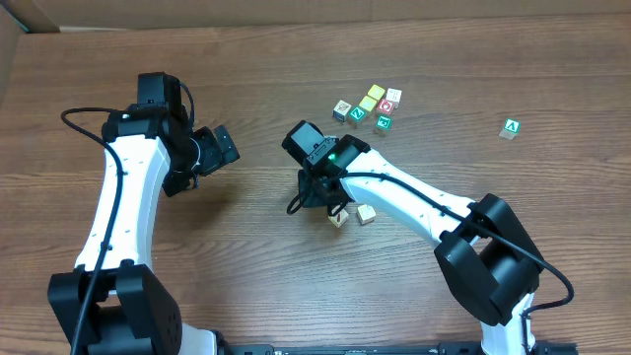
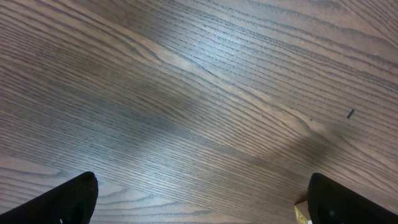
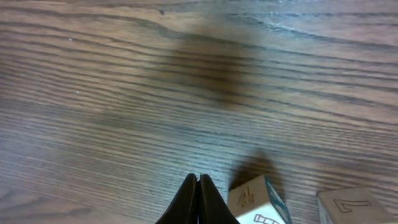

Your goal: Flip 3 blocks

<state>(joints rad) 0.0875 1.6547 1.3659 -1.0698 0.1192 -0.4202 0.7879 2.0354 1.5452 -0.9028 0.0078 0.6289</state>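
1. Two blocks (image 1: 366,214) sit side by side mid-worktop, near the right arm. I can't place a third.
2. The wrist view shows the white/teal block (image 3: 258,200) tilted, with the pale block (image 3: 351,208) near it.
3. Right end effector (image 3: 198,198) is fully closed on nothing, tips just beside the white/teal block.
4. Left end effector (image 2: 202,202) is wide open and empty, well apart from the blocks.
5. The cube cluster (image 1: 370,106) and green "A" cube (image 1: 510,127) lie further back.
6. The worktop (image 1: 246,256) is brown wood grain. A tan panel (image 1: 8,49) shows at the left edge.

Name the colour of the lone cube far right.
The lone cube is green, white A; overhead view.
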